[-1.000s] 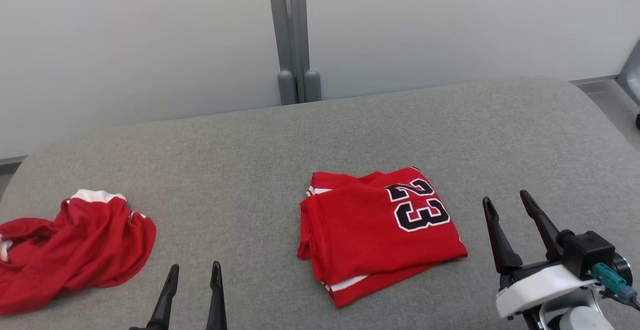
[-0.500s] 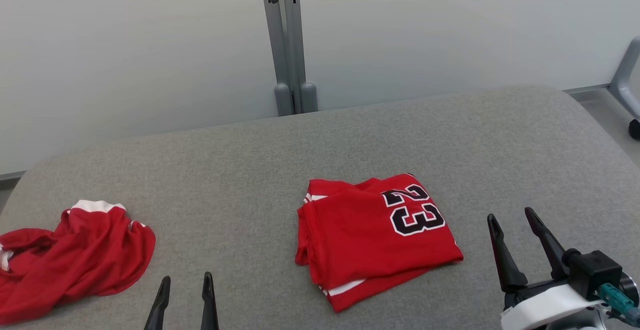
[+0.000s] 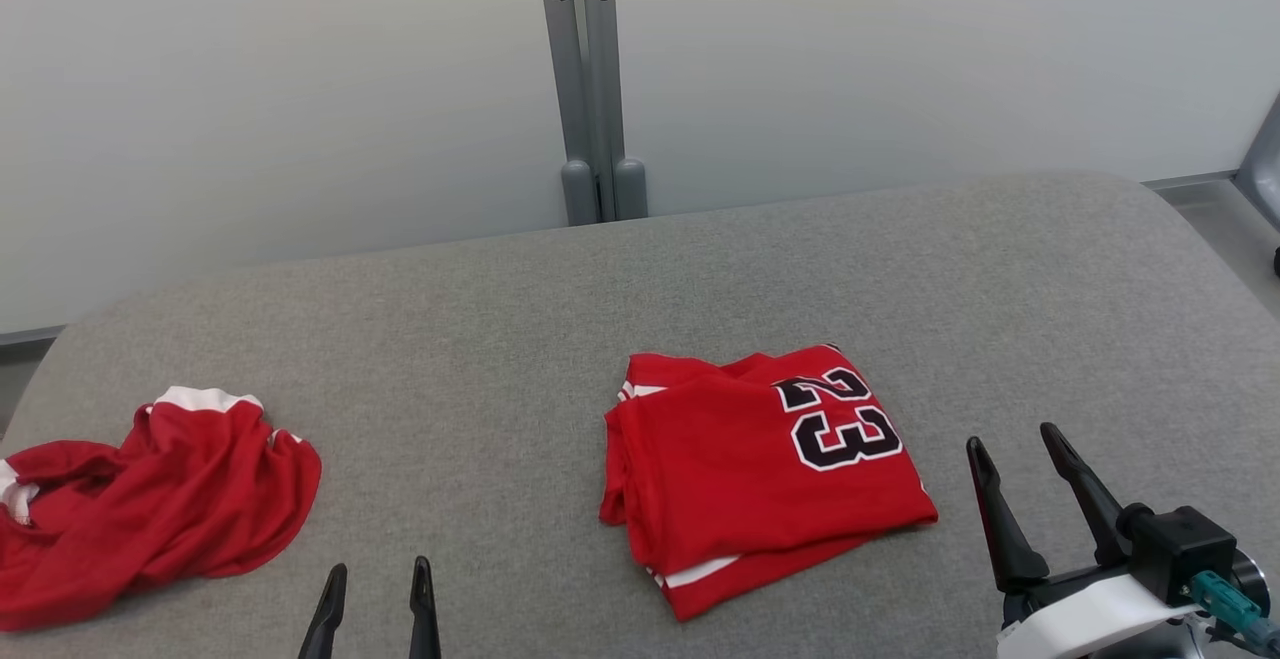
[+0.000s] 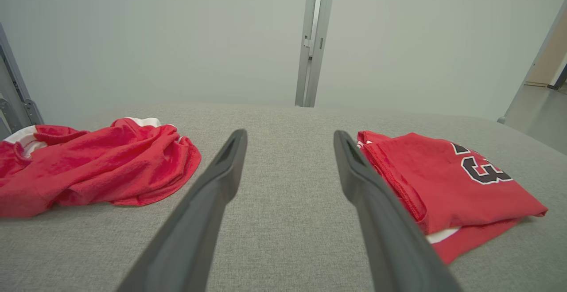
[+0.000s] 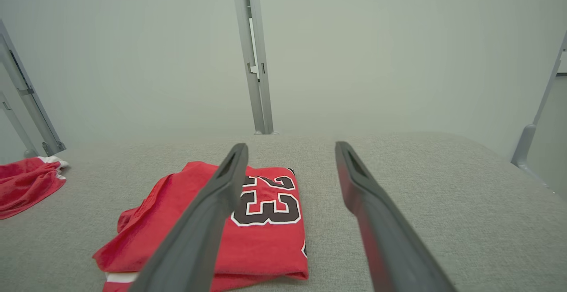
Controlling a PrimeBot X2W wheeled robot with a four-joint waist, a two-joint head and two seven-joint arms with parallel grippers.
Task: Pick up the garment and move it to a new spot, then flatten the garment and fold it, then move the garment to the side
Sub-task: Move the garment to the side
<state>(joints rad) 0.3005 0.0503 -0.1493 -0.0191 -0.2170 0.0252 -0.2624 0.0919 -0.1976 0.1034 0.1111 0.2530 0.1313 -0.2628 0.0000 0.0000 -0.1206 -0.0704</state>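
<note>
A folded red garment [image 3: 740, 489] with a black "23" lies flat on the grey table [image 3: 500, 339], right of centre. A second red garment [image 3: 160, 509] with white trim lies crumpled near the left edge. My left gripper [image 3: 380, 566] stands open at the bottom, between the two garments and touching neither. My right gripper [image 3: 1010, 436] is open just right of the folded garment, clear of it. In the left wrist view the open left gripper [image 4: 290, 132] has the crumpled garment [image 4: 97, 168] to its left and the folded garment [image 4: 447, 181] to its right. In the right wrist view the open right gripper [image 5: 291, 145] has the folded garment [image 5: 274, 239] to its left.
A grey metal post [image 3: 590, 89] stands against the pale wall behind the table's far edge. A grey frame leg [image 3: 1262, 154] stands off the table's right side. The table's corners are rounded.
Both grippers have drawn back a little toward the bottom of the head view, still open. The camera has shifted slightly. Both garments lie as before.
</note>
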